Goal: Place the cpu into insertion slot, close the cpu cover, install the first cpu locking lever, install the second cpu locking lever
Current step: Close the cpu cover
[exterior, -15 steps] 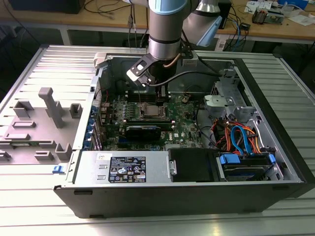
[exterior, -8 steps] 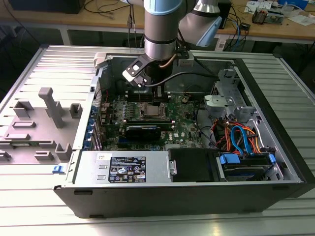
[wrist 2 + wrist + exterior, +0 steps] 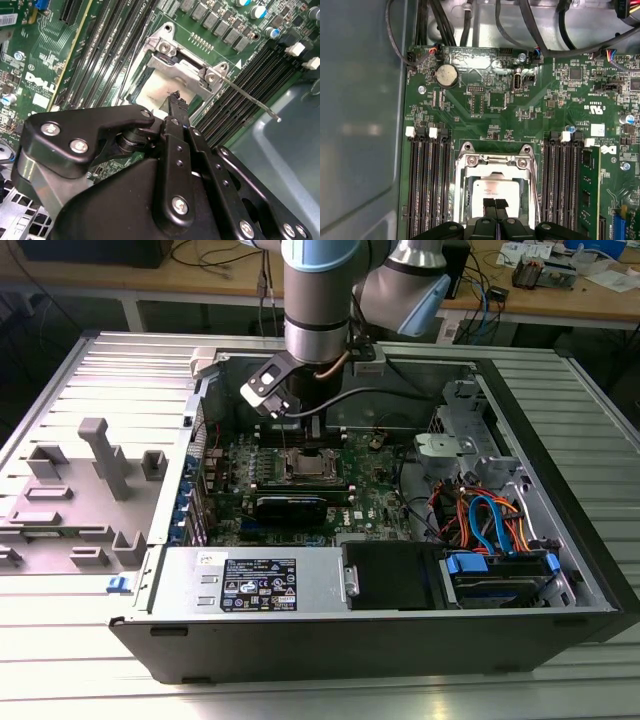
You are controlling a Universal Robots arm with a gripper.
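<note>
Open computer case (image 3: pixel 560 570) on slatted bench (image 3: pixel 590 680), spread from 9 to 3 o'clock across the exterior view. Inside, toward 10 o'clock of the case interior, green motherboard (image 3: pixel 380 502). Near its middle, the insertion slot (image 3: pixel 305 465), flanked by long black memory slots (image 3: pixel 427 185).

Over the slot: arm (image 3: pixel 318 300) straight down from 12 o'clock, with gripper (image 3: pixel 495 206) directly above the socket.

Within the slot: cpu cover (image 3: pixel 461 192) apparently down flat around the cpu (image 3: pixel 492 187), which is seated and silver-topped in the cover's window. Thin locking lever (image 3: pixel 250 100) standing off free past the cover's corner, not latched.

Handling, as judged:
- cpu: light, rigid, slick on the metal lid, fragile below, like the pin field. Best held by opposite edges and kept level.
- Cover: thin sheet metal, stiff but bendable. Best pushed at its free edge.
- Lever: springy wire. Best caught near the tip.

Tool: fingers (image 3: pixel 489 206) clenched together with nothing between. Tips on or just over the cpu's top at the window's middle; actual contact not certain.
</note>
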